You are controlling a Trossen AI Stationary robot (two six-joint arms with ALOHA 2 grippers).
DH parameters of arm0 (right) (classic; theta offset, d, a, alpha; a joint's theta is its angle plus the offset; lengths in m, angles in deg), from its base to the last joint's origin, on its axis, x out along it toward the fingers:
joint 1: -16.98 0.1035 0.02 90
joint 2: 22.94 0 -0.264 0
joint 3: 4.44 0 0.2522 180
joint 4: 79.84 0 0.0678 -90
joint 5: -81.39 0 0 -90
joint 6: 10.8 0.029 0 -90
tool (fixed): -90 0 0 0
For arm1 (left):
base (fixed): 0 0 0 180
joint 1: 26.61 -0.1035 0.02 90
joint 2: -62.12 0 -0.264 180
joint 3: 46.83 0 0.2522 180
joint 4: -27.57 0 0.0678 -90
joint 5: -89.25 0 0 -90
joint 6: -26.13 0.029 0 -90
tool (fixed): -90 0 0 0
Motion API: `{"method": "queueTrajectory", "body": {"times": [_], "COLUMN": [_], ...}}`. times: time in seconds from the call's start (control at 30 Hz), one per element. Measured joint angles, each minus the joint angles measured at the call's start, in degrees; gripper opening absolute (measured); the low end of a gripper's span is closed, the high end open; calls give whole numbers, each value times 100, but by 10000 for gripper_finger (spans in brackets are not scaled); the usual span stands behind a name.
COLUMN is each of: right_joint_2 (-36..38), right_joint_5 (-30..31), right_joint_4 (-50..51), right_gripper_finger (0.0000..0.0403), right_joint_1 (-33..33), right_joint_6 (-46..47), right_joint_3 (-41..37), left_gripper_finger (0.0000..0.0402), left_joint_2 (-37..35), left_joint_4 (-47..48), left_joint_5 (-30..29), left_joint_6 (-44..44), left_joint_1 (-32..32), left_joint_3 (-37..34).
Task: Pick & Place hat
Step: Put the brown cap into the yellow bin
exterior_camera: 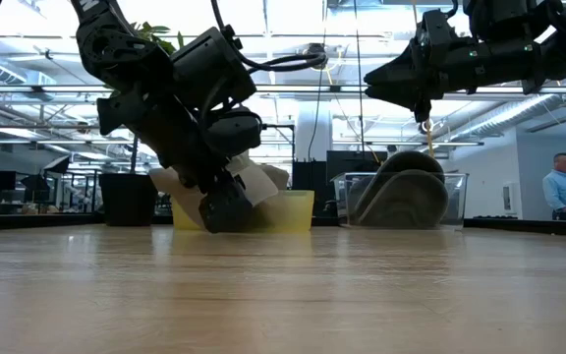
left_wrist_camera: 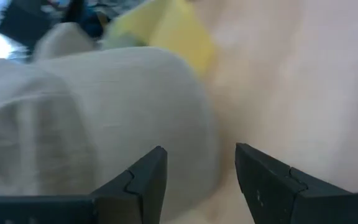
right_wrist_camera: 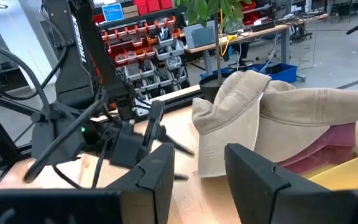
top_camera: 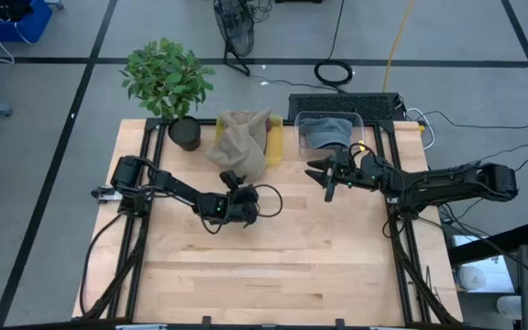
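Note:
Several beige hats (top_camera: 243, 137) are piled over a yellow bin (top_camera: 276, 147) at the table's far side, with a reddish hat (right_wrist_camera: 328, 146) under them. One beige hat hangs over the bin's near wall toward the table. My left gripper (top_camera: 231, 177) is open, low over the table (exterior_camera: 226, 214), at this hat's near edge (left_wrist_camera: 104, 106). My right gripper (top_camera: 324, 181) is open and held high (exterior_camera: 371, 79), right of the pile, pointing at it (right_wrist_camera: 197, 165). A grey hat (top_camera: 326, 133) lies in a clear bin (exterior_camera: 460, 197). My left gripper points slanting down toward the far side, with its open fingers (left_wrist_camera: 148, 177) at the rounded near side of the hanging beige hat (left_wrist_camera: 185, 124). I cannot tell whether a finger touches the cloth.
A potted plant (top_camera: 168, 78) stands at the far left corner, beside the yellow bin. The clear bin (top_camera: 356, 119) sits at the far right. Bare wood (top_camera: 273, 266) spreads over the table's near half. A person (exterior_camera: 561, 187) stands in the room beyond.

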Motion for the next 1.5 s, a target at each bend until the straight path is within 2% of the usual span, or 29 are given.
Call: {"method": "queueTrajectory", "body": {"times": [0.17, 0.43, 0.53, 0.8, 0.87, 0.93, 1.0, 1.03, 1.17, 1.23, 1.4, 1.5], "right_joint_2": [0, 0, 0, 0, 0, 0, 0, 0, 0, 0, 0, 0], "right_joint_5": [0, 0, 0, 0, 0, 0, 0, 0, 0, 0, 0, 0], "right_joint_4": [84, 111, 151, 211, 287, 377, 421, 429, 420, 408, 359, 363], "right_gripper_finger": [128, 128, 128, 128, 128, 128, 128, 128, 128, 128, 128, 128], "right_joint_1": [0, 0, 0, 0, 0, 0, 0, 1, 7, 7, 2, 0], "right_joint_6": [13, -2, -2, -4, -4, -4, -4, -4, 5, -4, 0, -2], "right_joint_3": [0, 4, 4, 4, 7, 7, 7, 7, 7, 7, 7, 7], "left_gripper_finger": [191, 191, 191, 191, 191, 191, 191, 191, 191, 191, 191, 191], "left_joint_2": [0, 0, 0, -272, -497, -820, -1195, -1386, -2242, -2573, -2899, -2813], "left_joint_4": [3, -47, 4, 532, 564, 615, 796, 994, 2119, 2595, 3113, 2928], "left_joint_5": [-827, -763, -898, -2942, -3269, -3299, -3023, -2670, -490, 254, 489, 1240], "left_joint_6": [-17, -128, 134, 449, 452, 444, 392, 269, -886, -1300, -2060, -1847], "left_joint_1": [-36, -64, 33, 527, 672, 758, 807, 822, 702, 501, -29, -474], "left_joint_3": [0, 0, 0, -7, -7, -7, -7, -4, -4, -4, -4, -7]}}
